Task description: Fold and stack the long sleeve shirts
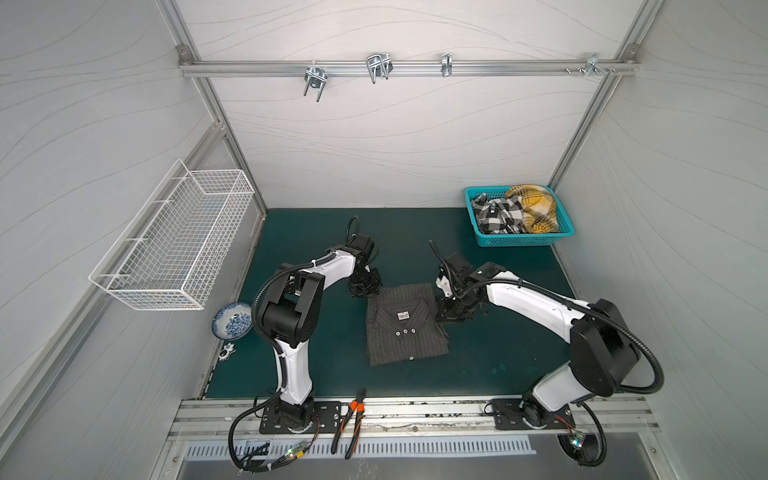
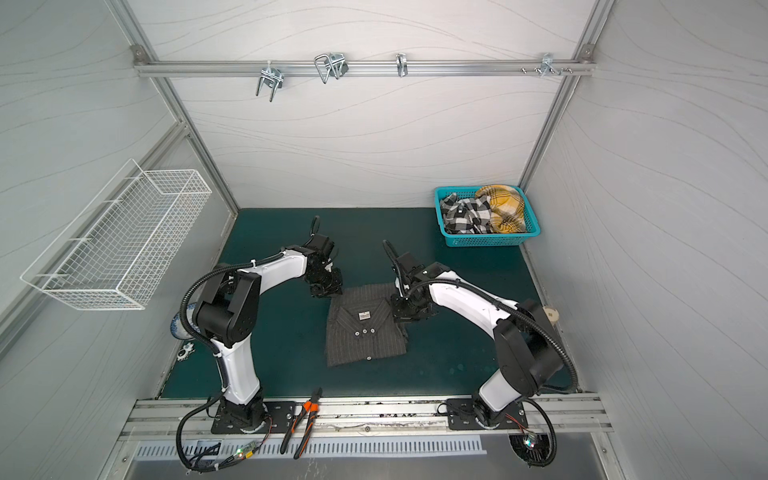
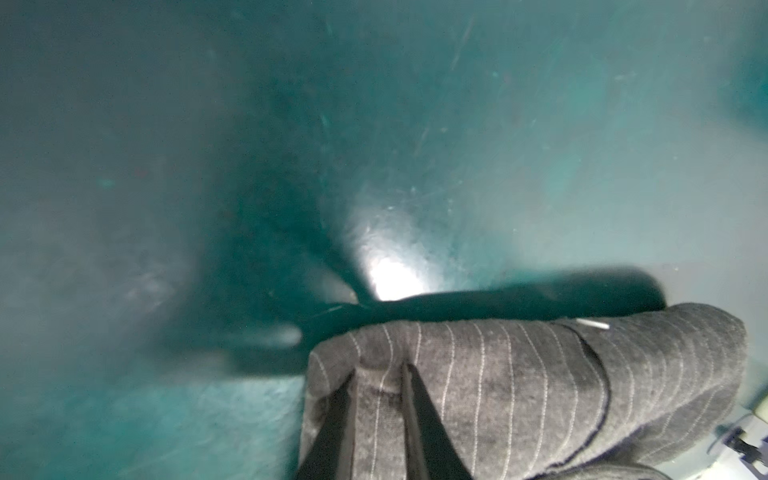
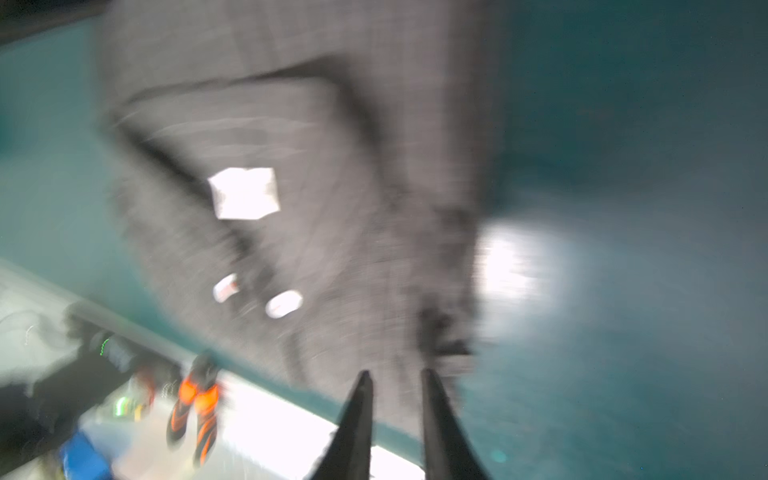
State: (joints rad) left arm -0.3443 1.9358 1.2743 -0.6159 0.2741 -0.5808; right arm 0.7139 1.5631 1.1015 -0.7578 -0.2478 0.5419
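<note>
One long sleeve shirt [image 1: 405,332] [image 2: 365,332], dark grey with pale pinstripes, lies folded into a rectangle mid-mat in both top views, collar, white label [image 1: 402,316] and buttons facing up. My left gripper [image 1: 368,293] [image 2: 328,293] sits at the shirt's far left corner. In the left wrist view it [image 3: 379,370] is shut on a pinched fold of the striped cloth [image 3: 540,395]. My right gripper [image 1: 442,318] [image 2: 395,318] is at the shirt's right edge beside the collar. The blurred right wrist view shows it [image 4: 396,371] with jaws slightly apart, the shirt [image 4: 311,145] beyond the tips.
A teal basket [image 1: 519,241] holding plaid clothes stands at the back right of the green mat [image 1: 498,332]. A white wire basket [image 1: 174,249] hangs on the left wall above a blue-patterned bowl [image 1: 232,320]. Orange-handled pliers [image 1: 351,419] lie on the front rail.
</note>
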